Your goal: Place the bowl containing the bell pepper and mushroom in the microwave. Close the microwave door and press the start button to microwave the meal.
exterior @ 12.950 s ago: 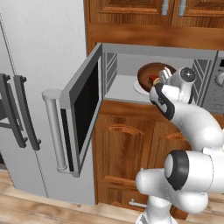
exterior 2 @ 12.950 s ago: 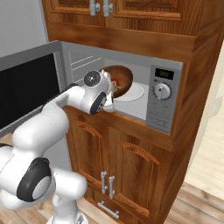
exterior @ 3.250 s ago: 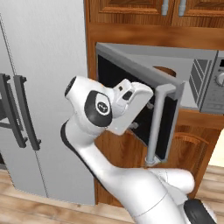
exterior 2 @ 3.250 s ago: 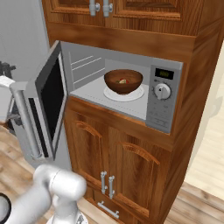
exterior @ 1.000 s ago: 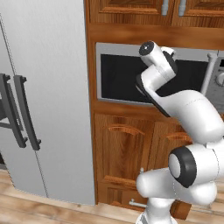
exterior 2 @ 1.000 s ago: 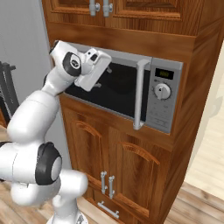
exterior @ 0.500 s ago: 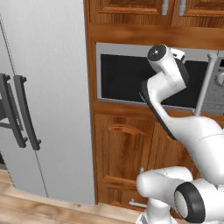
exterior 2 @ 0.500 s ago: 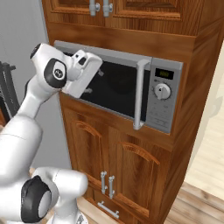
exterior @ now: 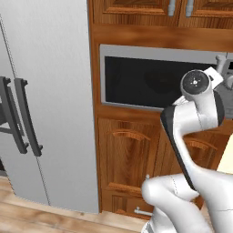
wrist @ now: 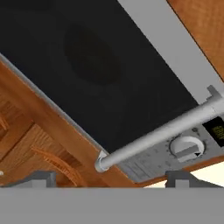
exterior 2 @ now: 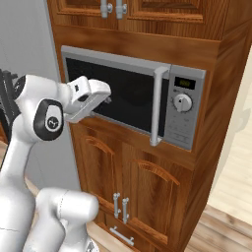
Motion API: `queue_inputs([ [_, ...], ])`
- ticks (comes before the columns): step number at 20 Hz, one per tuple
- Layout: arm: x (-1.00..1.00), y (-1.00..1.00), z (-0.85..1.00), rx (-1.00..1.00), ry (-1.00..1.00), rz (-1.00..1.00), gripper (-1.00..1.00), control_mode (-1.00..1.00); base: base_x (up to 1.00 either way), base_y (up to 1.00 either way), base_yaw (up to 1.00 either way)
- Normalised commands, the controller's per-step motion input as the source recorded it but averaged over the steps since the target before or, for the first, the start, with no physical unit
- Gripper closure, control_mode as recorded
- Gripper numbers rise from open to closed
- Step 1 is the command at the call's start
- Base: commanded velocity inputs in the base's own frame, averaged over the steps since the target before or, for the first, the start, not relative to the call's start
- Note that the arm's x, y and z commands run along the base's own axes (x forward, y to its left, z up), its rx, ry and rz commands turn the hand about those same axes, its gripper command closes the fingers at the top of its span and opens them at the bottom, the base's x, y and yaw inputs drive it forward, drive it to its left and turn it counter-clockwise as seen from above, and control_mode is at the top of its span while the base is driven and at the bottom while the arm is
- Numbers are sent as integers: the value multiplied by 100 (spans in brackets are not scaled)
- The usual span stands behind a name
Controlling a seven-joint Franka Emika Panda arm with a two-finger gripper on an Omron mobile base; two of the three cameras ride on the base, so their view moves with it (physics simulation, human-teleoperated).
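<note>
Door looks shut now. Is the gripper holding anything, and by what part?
Nothing is held. The gripper hangs in front of the microwave door, jaws apart with nothing between them, off the bar handle.

- On the microwave, the control panel at the right of the door has a small dark display at its top. It glows with greenish digits, but they are too small to read.
- Below the display sits a round dial. The marks around it are too fine to read.
- Under the dial there are rows of pale buttons. Their labels stay blurred in the right base view and in the hand view.
- In the hand view the same display shows some yellowish marks, also not readable.
- No brand name or sign can be read on the microwave door.
</note>
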Motion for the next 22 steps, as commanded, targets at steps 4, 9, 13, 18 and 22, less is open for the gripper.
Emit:
queue_inputs([
  [4, -79, -25, 0, 52, -39, -31, -100, -100, 0, 0, 0],
  [9, -66, -47, 0, 58, -31, -32, -100, -100, 0, 0, 0],
  [13, -18, -80, 0, 72, -23, -22, -100, -100, 0, 0, 0],
  [18, -3, -82, 0, 77, -19, -18, -100, -100, 0, 0, 0],
  [22, -1, -40, -7, 55, -17, -9, -100, -100, 0, 0, 0],
])
